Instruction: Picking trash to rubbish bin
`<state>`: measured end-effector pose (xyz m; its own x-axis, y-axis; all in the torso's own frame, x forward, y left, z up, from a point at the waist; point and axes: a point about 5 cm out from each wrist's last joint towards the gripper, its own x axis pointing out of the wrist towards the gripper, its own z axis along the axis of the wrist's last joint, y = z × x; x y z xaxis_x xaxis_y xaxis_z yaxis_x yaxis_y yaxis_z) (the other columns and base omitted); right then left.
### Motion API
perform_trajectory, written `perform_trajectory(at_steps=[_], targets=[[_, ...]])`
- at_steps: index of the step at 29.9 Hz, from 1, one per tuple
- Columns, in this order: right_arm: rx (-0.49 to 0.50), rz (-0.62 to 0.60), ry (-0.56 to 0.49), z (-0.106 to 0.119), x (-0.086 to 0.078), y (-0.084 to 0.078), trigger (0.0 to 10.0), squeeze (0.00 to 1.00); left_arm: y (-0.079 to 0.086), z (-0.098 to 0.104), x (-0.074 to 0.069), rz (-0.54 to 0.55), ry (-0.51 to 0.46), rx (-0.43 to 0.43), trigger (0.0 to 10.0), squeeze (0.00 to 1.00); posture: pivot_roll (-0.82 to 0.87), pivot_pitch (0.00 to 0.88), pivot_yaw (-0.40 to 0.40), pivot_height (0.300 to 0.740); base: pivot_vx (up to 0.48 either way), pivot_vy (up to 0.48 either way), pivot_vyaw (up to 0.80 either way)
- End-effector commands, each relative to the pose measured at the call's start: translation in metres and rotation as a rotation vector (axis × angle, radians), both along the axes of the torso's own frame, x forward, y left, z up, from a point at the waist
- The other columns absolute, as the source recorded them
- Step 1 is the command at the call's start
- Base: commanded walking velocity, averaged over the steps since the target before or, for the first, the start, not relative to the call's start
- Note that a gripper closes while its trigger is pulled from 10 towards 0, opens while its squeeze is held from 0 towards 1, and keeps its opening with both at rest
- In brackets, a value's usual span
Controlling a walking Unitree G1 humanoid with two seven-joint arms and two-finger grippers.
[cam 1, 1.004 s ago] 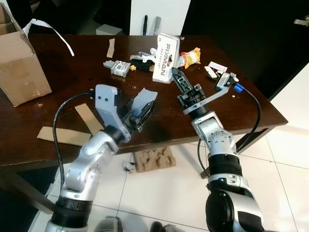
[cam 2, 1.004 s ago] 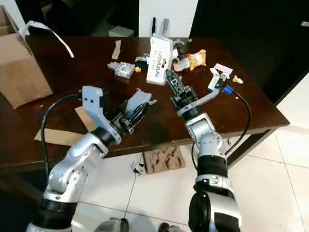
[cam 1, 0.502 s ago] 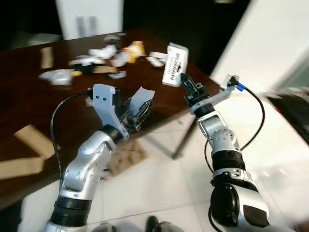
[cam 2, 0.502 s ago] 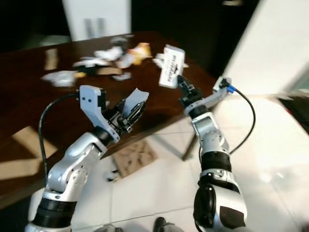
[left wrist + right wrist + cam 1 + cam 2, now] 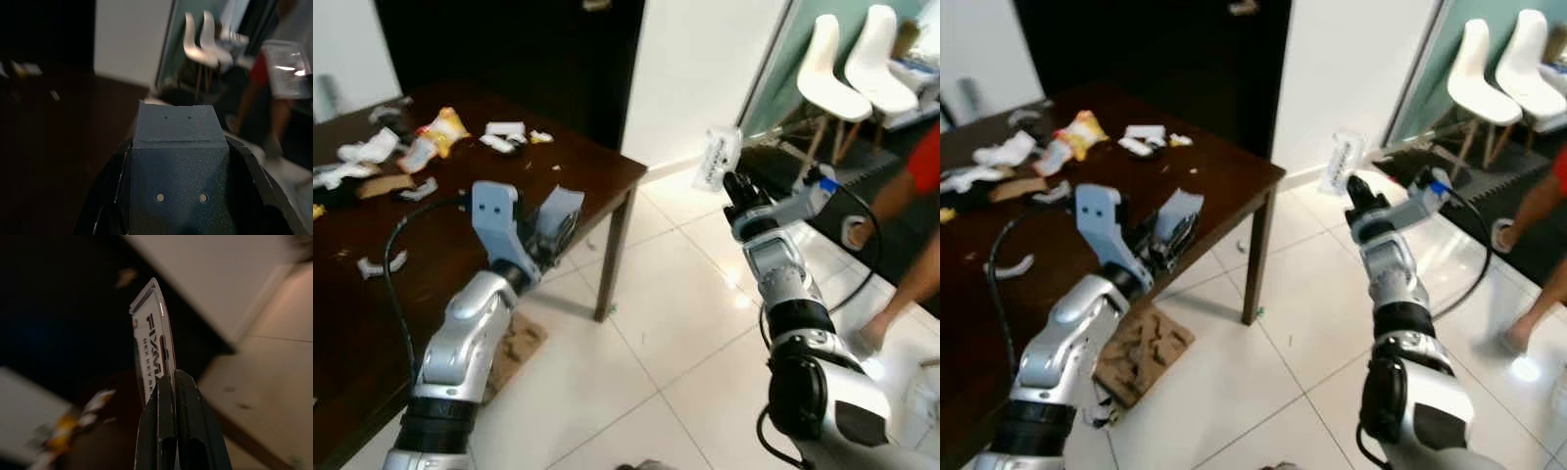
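Now carry step: left pincer (image 5: 558, 217) clamps grey card (image 5: 175, 161), right pincer (image 5: 732, 184) pinches white packet (image 5: 714, 159); next needs bin, not yet seen.

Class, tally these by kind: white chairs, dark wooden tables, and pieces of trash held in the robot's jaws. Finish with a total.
White chairs: 2
Dark wooden table: 1
Held trash: 2, grey card in left gripper, white package in right gripper
Total: 5
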<state>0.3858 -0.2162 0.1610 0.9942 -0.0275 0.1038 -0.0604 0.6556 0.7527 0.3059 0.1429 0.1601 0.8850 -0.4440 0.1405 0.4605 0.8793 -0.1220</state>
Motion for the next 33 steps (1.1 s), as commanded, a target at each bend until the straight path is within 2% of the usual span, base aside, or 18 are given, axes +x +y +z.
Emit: perform_trajectory(at_steps=[1, 2, 5, 6, 7, 10, 11, 14, 16, 19, 20, 22, 24, 26, 27, 28, 31, 33], targets=[[-0.033, -0.082, 0.076, -0.016, -0.008, -0.018, 10.0, 0.00, 0.006, -0.022, -0.002, 0.014, 0.063, 0.038, 10.0, 0.00, 0.17, 0.084, -0.090, 0.740, 0.000, 0.000, -0.80], [-0.087, -0.157, 0.187, -0.038, -0.020, -0.037, 10.0, 0.00, 0.011, -0.048, -0.006, 0.034, 0.144, 0.063, 10.0, 0.00, 0.16, 0.083, -0.092, 0.740, 0.000, 0.000, -0.80], [-0.104, -0.179, 0.234, -0.047, -0.025, -0.042, 10.0, 0.00, 0.013, -0.056, -0.008, 0.040, 0.166, 0.069, 10.0, 0.00, 0.16, 0.083, -0.092, 0.740, 0.000, 0.000, -0.80], [-0.126, -0.201, 0.317, -0.066, -0.036, -0.047, 10.0, 0.00, 0.015, -0.070, -0.011, 0.059, 0.206, 0.071, 10.0, 0.00, 0.15, 0.090, -0.092, 0.740, 0.000, 0.000, -0.80], [-0.126, -0.201, 0.317, -0.066, -0.036, -0.047, 10.0, 0.00, 0.015, -0.070, -0.011, 0.059, 0.206, 0.071, 10.0, 0.00, 0.15, 0.090, -0.092, 0.740, 0.000, 0.000, -0.80], [-0.148, -0.214, 0.404, -0.086, -0.048, -0.049, 10.0, 0.00, 0.017, -0.088, -0.014, 0.086, 0.259, 0.072, 10.0, 0.00, 0.14, 0.086, -0.086, 0.740, 0.000, 0.000, -0.80], [-0.154, -0.220, 0.463, -0.100, -0.056, -0.048, 10.0, 0.00, 0.018, -0.100, -0.016, 0.096, 0.301, 0.081, 10.0, 0.00, 0.11, 0.087, -0.075, 0.740, 0.000, 0.000, -0.80], [-0.175, -0.207, 0.602, -0.134, -0.077, -0.037, 10.0, 0.00, 0.019, -0.137, -0.028, 0.112, 0.446, 0.094, 10.0, 0.00, 0.09, 0.102, -0.055, 0.740, 0.000, 0.000, -0.80], [-0.178, -0.198, 0.619, -0.139, -0.080, -0.033, 10.0, 0.00, 0.019, -0.144, -0.031, 0.113, 0.471, 0.106, 10.0, 0.00, 0.09, 0.102, -0.055, 0.740, 0.000, 0.000, -0.80], [-0.222, -0.127, 0.669, -0.157, -0.092, -0.015, 10.0, 0.00, 0.023, -0.174, -0.051, 0.123, 0.592, 0.152, 10.0, 0.00, 0.09, 0.092, -0.050, 0.740, 0.000, 0.000, -0.80], [-0.222, -0.127, 0.669, -0.157, -0.092, -0.015, 10.0, 0.00, 0.023, -0.174, -0.051, 0.123, 0.592, 0.152, 10.0, 0.00, 0.09, 0.092, -0.050, 0.740, 0.000, 0.000, -0.80], [-0.248, -0.076, 0.721, -0.173, -0.105, -0.003, 10.0, 0.00, 0.030, -0.187, -0.064, 0.149, 0.644, 0.151, 10.0, 0.00, 0.11, 0.074, -0.058, 0.740, 0.000, 0.000, -0.80], [-0.248, -0.076, 0.721, -0.173, -0.105, -0.003, 10.0, 0.00, 0.030, -0.187, -0.064, 0.149, 0.644, 0.151, 10.0, 0.00, 0.11, 0.074, -0.058, 0.740, 0.000, 0.000, -0.80], [-0.282, -0.031, 0.768, -0.184, -0.115, 0.006, 10.0, 0.00, 0.036, -0.190, -0.067, 0.168, 0.652, 0.126, 10.0, 0.00, 0.10, 0.065, -0.053, 0.740, 0.000, 0.000, -0.80], [-0.336, 0.017, 0.804, -0.192, -0.123, 0.010, 10.0, 0.00, 0.035, -0.190, -0.066, 0.156, 0.651, 0.119, 10.0, 0.00, 0.09, 0.084, -0.045, 0.740, 0.000, 0.000, -0.80], [-0.336, 0.017, 0.804, -0.192, -0.123, 0.010, 10.0, 0.00, 0.035, -0.190, -0.066, 0.156, 0.651, 0.119, 10.0, 0.00, 0.09, 0.084, -0.045, 0.740, 0.000, 0.000, -0.80], [-0.460, 0.144, 0.879, -0.211, -0.145, 0.021, 10.0, 0.00, 0.032, -0.200, -0.071, 0.120, 0.705, 0.196, 10.0, 0.00, 0.08, 0.078, -0.040, 0.740, 0.000, -0.085, -0.26], [-0.492, 0.209, 0.927, -0.221, -0.159, 0.029, 10.0, 0.00, 0.040, -0.210, -0.080, 0.150, 0.774, 0.224, 10.0, 0.00, 0.09, 0.075, -0.041, 0.740, 0.000, -0.433, 0.00]])
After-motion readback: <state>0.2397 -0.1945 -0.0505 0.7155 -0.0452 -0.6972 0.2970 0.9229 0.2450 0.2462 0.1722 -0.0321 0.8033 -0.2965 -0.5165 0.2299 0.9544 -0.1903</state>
